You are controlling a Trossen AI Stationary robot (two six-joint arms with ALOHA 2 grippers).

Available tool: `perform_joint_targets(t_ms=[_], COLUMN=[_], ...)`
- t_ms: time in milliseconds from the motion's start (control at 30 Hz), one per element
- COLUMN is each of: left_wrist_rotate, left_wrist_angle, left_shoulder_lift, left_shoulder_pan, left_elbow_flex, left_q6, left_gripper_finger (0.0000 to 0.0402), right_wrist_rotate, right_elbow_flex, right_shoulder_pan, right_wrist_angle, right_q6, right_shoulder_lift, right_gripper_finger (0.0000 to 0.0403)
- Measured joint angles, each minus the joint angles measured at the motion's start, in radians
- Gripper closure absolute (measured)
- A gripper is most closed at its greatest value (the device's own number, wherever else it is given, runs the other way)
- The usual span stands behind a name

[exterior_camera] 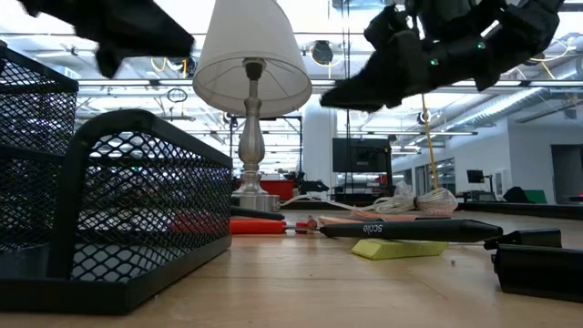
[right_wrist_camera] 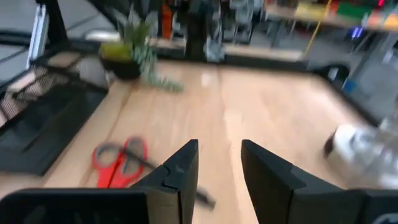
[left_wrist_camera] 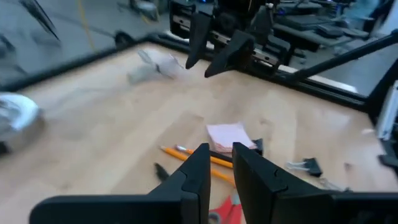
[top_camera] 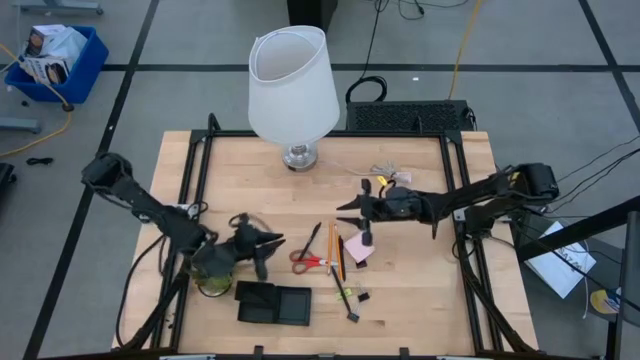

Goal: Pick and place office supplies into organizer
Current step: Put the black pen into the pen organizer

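Beside the pink sticky-note pad (top_camera: 360, 250), the red-handled scissors (top_camera: 308, 261) lie roughly lengthwise toward the left gripper (top_camera: 270, 243), the nearer one, its jaws slightly parted and empty, while the right gripper (top_camera: 345, 207), released, hovers above.

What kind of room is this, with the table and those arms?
Probably a robotics lab or workshop: a wooden table in a metal frame, loose floor cables, and shelves and monitors filling the open hall behind.

Red scissors (top_camera: 308, 262), black mesh organizer (top_camera: 273, 304)
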Motion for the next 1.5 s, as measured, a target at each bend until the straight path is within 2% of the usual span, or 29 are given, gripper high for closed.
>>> perform_joint_targets(t_ms=[133, 300, 467, 567, 667, 833, 933, 1033, 1233, 1400, 1500], left_wrist_rotate=[0.223, 0.456, 0.598, 0.622, 0.636, 0.707, 0.732, 0.774, 0.814, 0.751, 0.678], left_wrist_angle=[-0.008, -0.004, -0.035, -0.036, -0.020, -0.047, -0.056, -0.108, -0.368, -0.690, -0.801], left_shoulder_lift=[0.000, 0.000, 0.000, 0.000, 0.000, 0.051, 0.126, 0.230, 0.427, 0.526, 0.558], left_shoulder_pan=[0.159, 0.362, 0.493, 0.529, 0.547, 0.576, 0.588, 0.588, 0.576, 0.569, 0.562], left_elbow_flex=[0.000, 0.000, 0.000, 0.000, 0.000, 0.000, 0.042, 0.143, 0.393, 0.572, 0.644], left_q6=[-0.082, -0.165, -0.243, -0.246, -0.243, -0.319, -0.335, -0.326, -0.260, -0.259, -0.270], left_gripper_finger=[0.0330, 0.0330, 0.0330, 0.0330, 0.0330, 0.0330, 0.0330, 0.0329, 0.0329, 0.0329, 0.0323], right_wrist_rotate=[-0.001, 0.000, -0.026, -0.081, -0.076, -0.072, -0.076, -0.073, -0.074, -0.078, -0.077], right_elbow_flex=[-0.002, -0.002, -0.085, -0.201, -0.341, -0.499, -0.542, -0.555, -0.557, -0.558, -0.558], right_shoulder_pan=[0.036, 0.108, 0.179, 0.202, 0.214, 0.191, 0.174, 0.158, 0.154, 0.155, 0.155], right_wrist_angle=[-0.116, -0.203, -0.184, 0.009, 0.231, 0.415, 0.446, 0.455, 0.444, 0.417, 0.390], right_q6=[0.092, 0.115, 0.144, 0.149, 0.159, 0.197, 0.211, 0.219, 0.244, 0.255, 0.255], right_shoulder_lift=[-0.038, -0.089, -0.164, -0.228, -0.299, -0.403, -0.445, -0.481, -0.496, -0.499, -0.499], right_gripper_finger=[0.0287, 0.0287, 0.0287, 0.0287, 0.0287, 0.0287, 0.0286, 0.0287, 0.0286, 0.0286, 0.0286])
